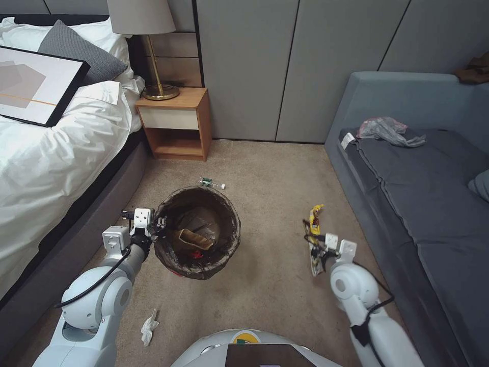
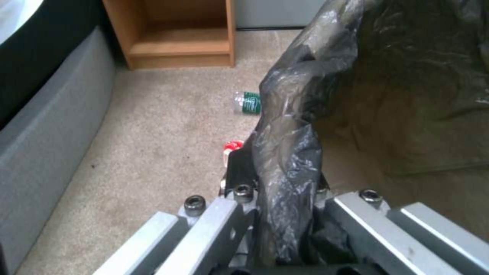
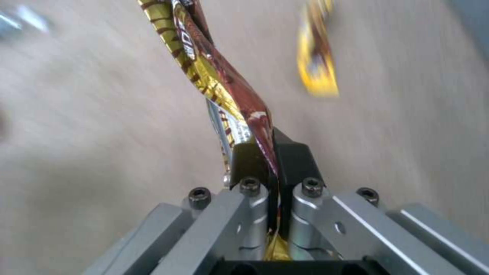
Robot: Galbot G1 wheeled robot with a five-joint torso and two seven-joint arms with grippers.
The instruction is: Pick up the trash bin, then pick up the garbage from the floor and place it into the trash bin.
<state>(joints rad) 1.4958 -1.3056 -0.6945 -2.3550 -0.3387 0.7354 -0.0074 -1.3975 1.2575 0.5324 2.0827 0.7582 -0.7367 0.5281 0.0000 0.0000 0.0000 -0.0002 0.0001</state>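
The trash bin, lined with a dark brown bag, sits mid-floor with a tan paper bag inside. My left gripper is shut on its left rim; the left wrist view shows the gripper pinching the bag-covered rim. To the right, my right gripper is shut on a yellow-silver snack wrapper that hangs above the carpet; the wrapper is clamped in the gripper. A second yellow wrapper, a green-labelled bottle and a white tissue lie on the floor.
A bed runs along the left and a grey sofa along the right, with crumpled plastic on it. A wooden nightstand with a lamp stands at the back. A red-and-white scrap lies beside the bin.
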